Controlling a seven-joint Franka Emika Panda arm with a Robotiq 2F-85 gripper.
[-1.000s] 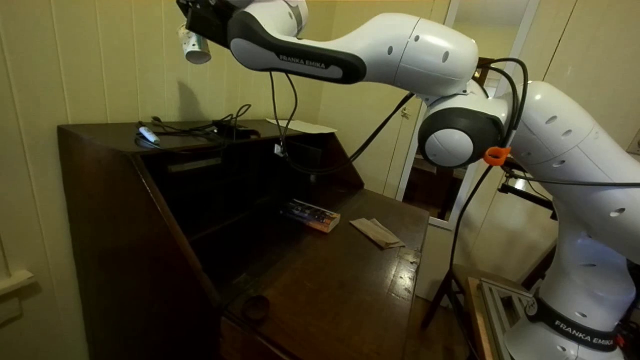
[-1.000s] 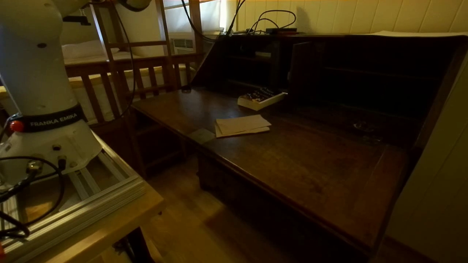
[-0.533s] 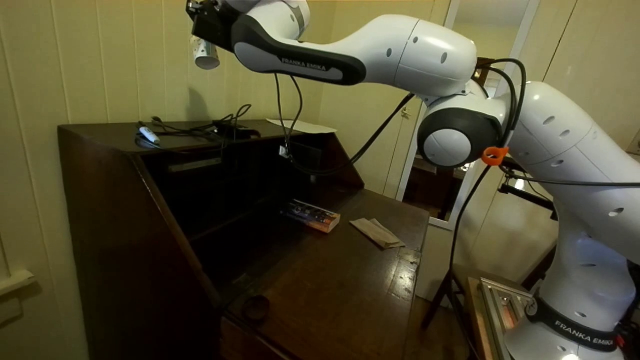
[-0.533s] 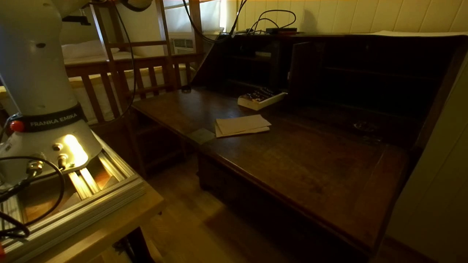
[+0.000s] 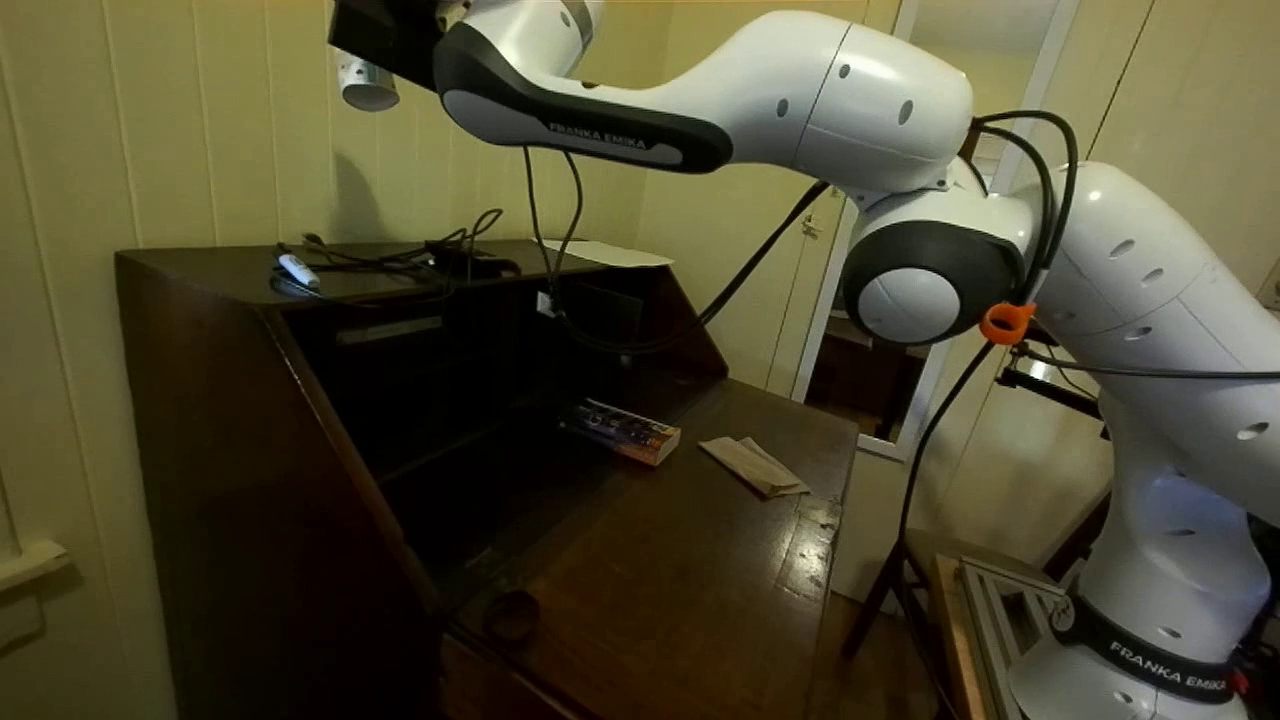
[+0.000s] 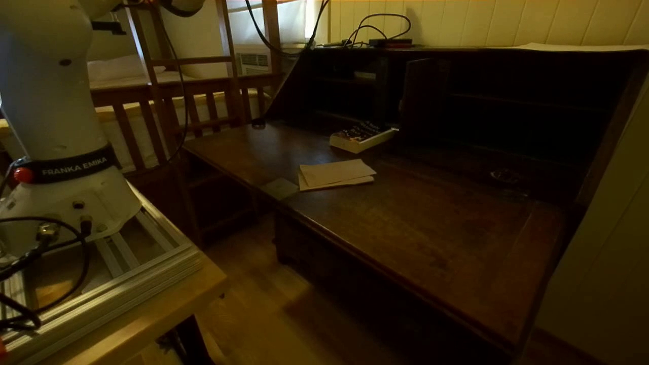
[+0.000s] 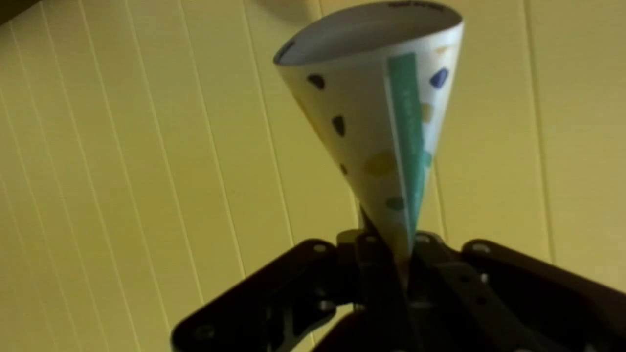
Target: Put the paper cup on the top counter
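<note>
The paper cup [image 5: 366, 82] hangs high above the top counter [image 5: 200, 266] in an exterior view, its round end tilted downward. In the wrist view the cup [image 7: 357, 112] is white with coloured spots and a green band. Its wide open mouth points away from the fingers, and its other end is squeezed narrow between them. My gripper [image 7: 397, 254] is shut on that narrow end. The black gripper [image 5: 385, 40] is partly cut off by an exterior view's top edge. The top counter's edge [image 6: 456, 49] also shows in an exterior view; cup and gripper are out of view there.
Black cables [image 5: 400, 262] and a white plug-like piece [image 5: 297, 268] lie on the top counter, with a paper sheet [image 5: 612, 254] at its far end. A book [image 5: 622, 432], a tan card [image 5: 755, 467] and a dark ring [image 5: 511, 614] lie on the lower leaf.
In an exterior view the gripper and cup first shifted slightly right and down, then moved left and up. The cup stays held. The arm's hanging cables swung along; the desk items have not moved.
</note>
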